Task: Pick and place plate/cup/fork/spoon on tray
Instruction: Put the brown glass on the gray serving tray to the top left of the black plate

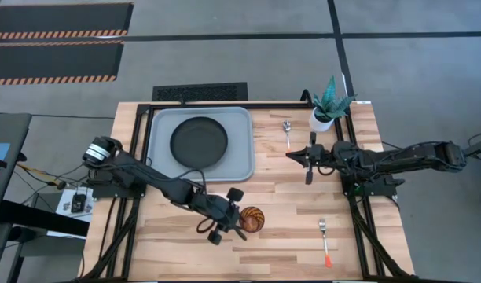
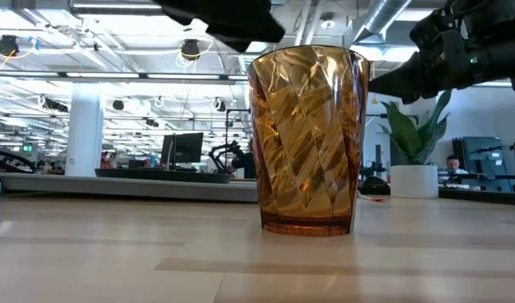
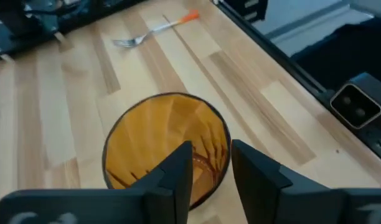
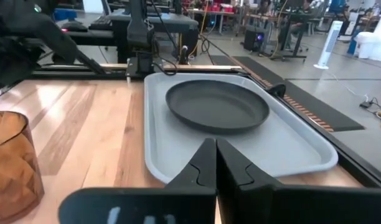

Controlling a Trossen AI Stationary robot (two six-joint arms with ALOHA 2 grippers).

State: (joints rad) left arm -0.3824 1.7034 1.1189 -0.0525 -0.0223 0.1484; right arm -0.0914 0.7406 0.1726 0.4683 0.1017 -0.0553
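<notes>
The amber ribbed cup stands upright on its base on the wood table. My left gripper is open just above the cup's rim. One finger is over the hollow, the other is outside the wall, and I see no touch. The black plate lies on the grey-blue tray at the far left. The spoon lies at the far middle. The fork lies near the front right. My right gripper is shut and empty, level above the table's middle.
A white pot with a green plant stands at the table's far right corner, close to the spoon. Black frame rails run along the table's sides. Bare wood lies between the cup and the tray.
</notes>
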